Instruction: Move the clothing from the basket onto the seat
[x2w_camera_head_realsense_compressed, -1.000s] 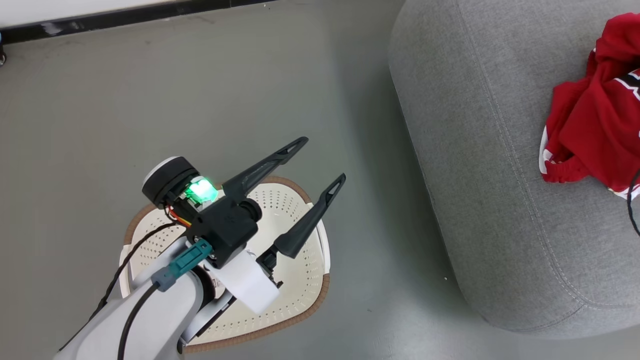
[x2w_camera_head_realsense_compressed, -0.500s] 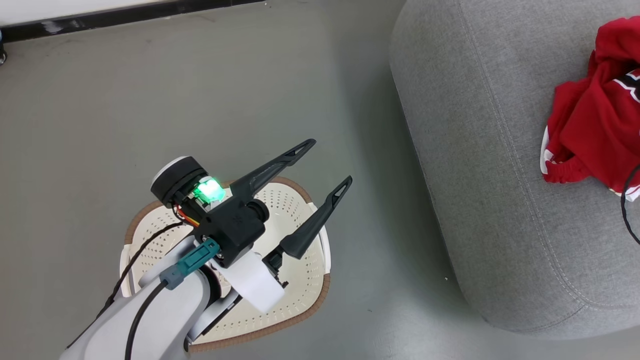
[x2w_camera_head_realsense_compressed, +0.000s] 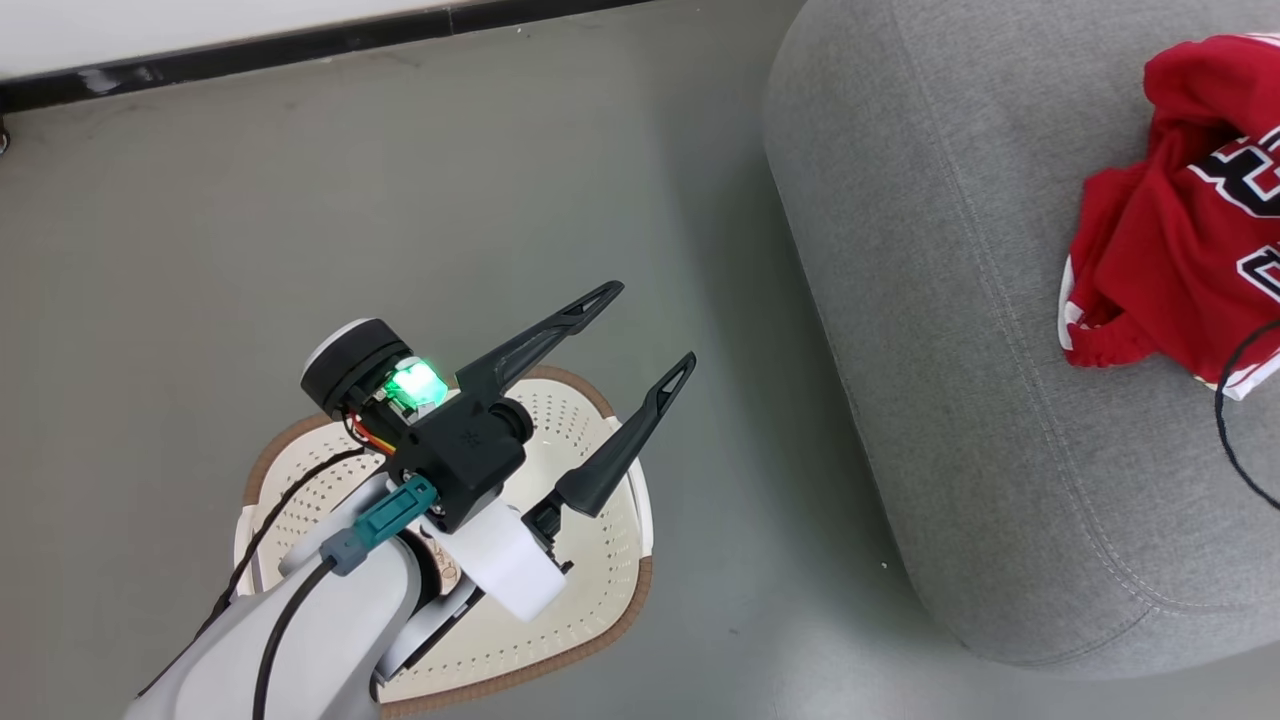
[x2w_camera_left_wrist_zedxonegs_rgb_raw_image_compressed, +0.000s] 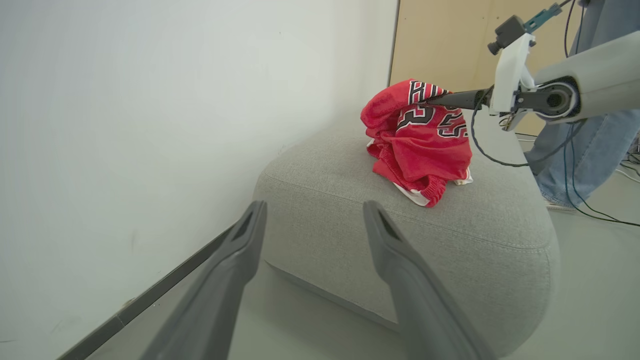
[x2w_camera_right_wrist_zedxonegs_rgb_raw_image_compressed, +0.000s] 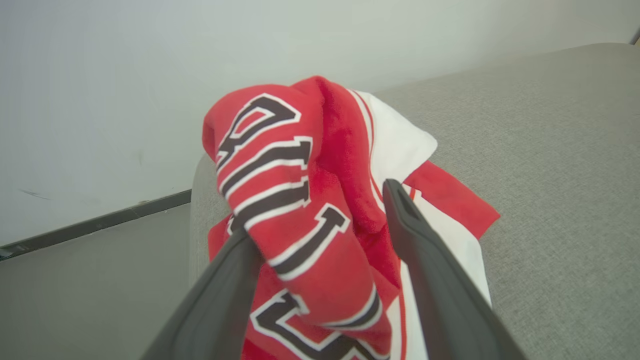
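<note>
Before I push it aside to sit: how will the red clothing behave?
Probably floppy: the clothing lies in crumpled folds, so it should bunch rather than slide whole. Likely light, soft fabric on the seat; unlikely to roll.

The head view looks steeply down from high above the floor (x2w_camera_head_realsense_compressed: 300, 200) beside the seat (x2w_camera_head_realsense_compressed: 960, 400), catching the seat's rounded end and, off that end, the basket (x2w_camera_head_realsense_compressed: 600, 570) beneath the left gripper (x2w_camera_head_realsense_compressed: 651, 323). The left wrist view sits low off the same end of the seat, well back, facing level along the wall (x2w_camera_left_wrist_zedxonegs_rgb_raw_image_compressed: 150, 100) toward the clothing (x2w_camera_left_wrist_zedxonegs_rgb_raw_image_compressed: 420, 150) heaped on the seat's top. The right wrist view looks along the right gripper (x2w_camera_right_wrist_zedxonegs_rgb_raw_image_compressed: 318, 209) from very close above the seat's top onto that heap, which all three views share.
</note>
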